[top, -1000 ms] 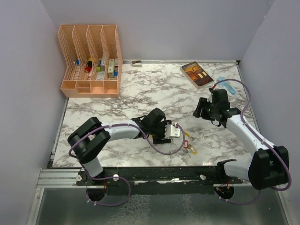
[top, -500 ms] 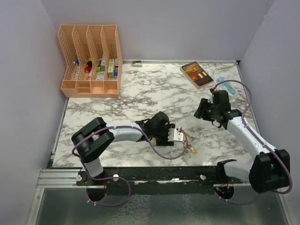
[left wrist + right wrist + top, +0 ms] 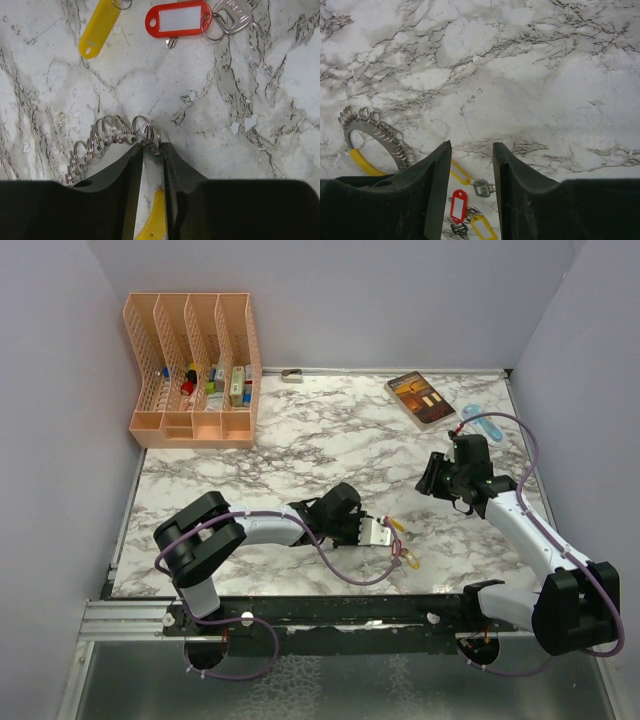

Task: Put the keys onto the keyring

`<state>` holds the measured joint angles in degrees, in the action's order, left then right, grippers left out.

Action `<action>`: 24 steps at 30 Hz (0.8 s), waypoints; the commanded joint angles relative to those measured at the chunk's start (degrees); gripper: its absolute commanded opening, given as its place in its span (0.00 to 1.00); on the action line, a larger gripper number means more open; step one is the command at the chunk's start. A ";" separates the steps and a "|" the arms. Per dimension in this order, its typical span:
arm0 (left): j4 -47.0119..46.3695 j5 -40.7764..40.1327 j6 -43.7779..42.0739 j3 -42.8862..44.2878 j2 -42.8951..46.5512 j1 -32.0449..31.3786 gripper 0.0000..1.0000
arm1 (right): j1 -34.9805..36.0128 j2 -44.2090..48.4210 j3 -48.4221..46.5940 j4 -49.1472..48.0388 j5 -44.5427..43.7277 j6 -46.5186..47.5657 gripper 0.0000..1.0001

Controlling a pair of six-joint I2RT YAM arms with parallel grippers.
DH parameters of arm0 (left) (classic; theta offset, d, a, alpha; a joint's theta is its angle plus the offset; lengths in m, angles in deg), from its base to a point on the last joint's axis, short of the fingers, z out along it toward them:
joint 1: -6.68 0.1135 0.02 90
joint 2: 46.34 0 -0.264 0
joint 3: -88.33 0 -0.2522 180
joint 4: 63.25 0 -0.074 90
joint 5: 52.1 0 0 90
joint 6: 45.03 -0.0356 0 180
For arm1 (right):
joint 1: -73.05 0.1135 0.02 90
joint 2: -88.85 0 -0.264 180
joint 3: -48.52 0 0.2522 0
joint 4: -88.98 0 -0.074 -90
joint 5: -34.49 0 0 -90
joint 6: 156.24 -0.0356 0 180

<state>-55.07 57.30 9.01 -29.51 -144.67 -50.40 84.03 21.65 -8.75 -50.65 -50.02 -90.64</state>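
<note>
The keyring [image 3: 107, 136], a row of silvery rings on a curved metal strip with a yellow segment [image 3: 156, 215], lies low over the marble. My left gripper [image 3: 152, 146] is closing on its end, with the last rings at the fingertips. In the top view the left gripper [image 3: 372, 530] is at the front centre. The keys lie just beyond it: a yellow tag [image 3: 100, 27], a red tag [image 3: 177, 19] and a metal key [image 3: 232, 12]. My right gripper [image 3: 432, 475] is open and empty, hovering above the table. Its wrist view shows the keyring [image 3: 375, 132] and the keys [image 3: 465, 200] below it.
A peach file organiser [image 3: 195, 370] with small items stands at the back left. A brown book [image 3: 420, 400] and a blue plastic object [image 3: 485, 422] lie at the back right. Purple cables loop off both arms near the front edge.
My left gripper has slid right and slightly nearer, toward the keys. The right arm has barely moved.
</note>
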 commanded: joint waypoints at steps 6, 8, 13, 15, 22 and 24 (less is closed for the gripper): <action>1.83 -3.99 -1.03 -0.64 0.24 -0.20 0.11 | 0.17 0.58 0.57 0.29 0.81 -0.53 0.38; 1.82 -4.51 -1.17 -0.55 0.16 -0.22 0.06 | 0.18 0.53 0.61 0.20 0.83 -0.44 0.38; 2.31 -7.14 -1.78 0.44 0.13 -0.23 0.00 | 0.18 0.52 0.96 -0.20 1.05 -0.22 0.38; 3.59 -8.27 -2.54 1.48 0.22 -0.21 0.00 | 0.18 0.48 0.91 -0.28 1.16 -0.09 0.38; 12.40 -6.08 -2.71 8.68 0.81 3.82 0.00 | 0.18 0.19 0.51 -0.46 3.74 1.83 0.36; 15.80 -2.88 -2.65 11.40 2.85 5.99 0.00 | 0.18 0.06 0.43 -0.73 5.76 2.89 0.36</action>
<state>-46.52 50.57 6.84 -23.35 -144.64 -48.31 84.03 21.65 -7.99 -50.67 -48.60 -89.94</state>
